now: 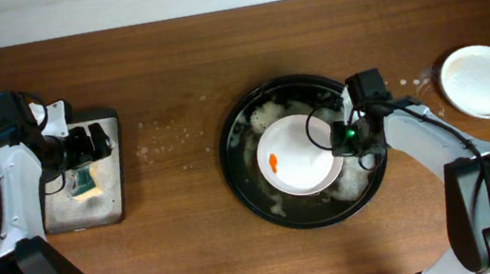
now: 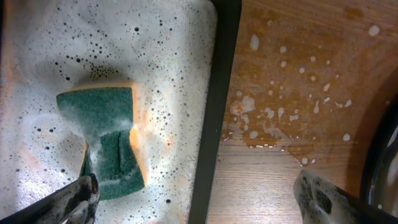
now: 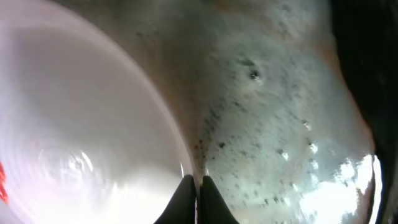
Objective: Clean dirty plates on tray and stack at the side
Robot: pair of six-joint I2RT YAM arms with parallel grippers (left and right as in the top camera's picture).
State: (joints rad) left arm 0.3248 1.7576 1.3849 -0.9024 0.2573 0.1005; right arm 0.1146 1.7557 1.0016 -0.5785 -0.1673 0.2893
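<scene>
Black tray (image 1: 229, 170): round, mid-table, its floor wet and foamy.
Dirty plate (image 1: 305, 165): lying in the black tray, a little right of centre, with 1 orange smear (image 1: 274, 163) on its left side.
Right gripper (image 3: 194, 190): fingertips pinched almost together on the dirty plate's right rim.
Left gripper (image 2: 202, 200): spread wide, holding nothing, above the grey sponge tray (image 1: 64, 215) at the left.
Sponge (image 2: 109, 134): green and yellow, flat in the suds.
Second white plate (image 1: 484, 80): on the table at the far right, well apart from the black tray, looking plain white.
</scene>
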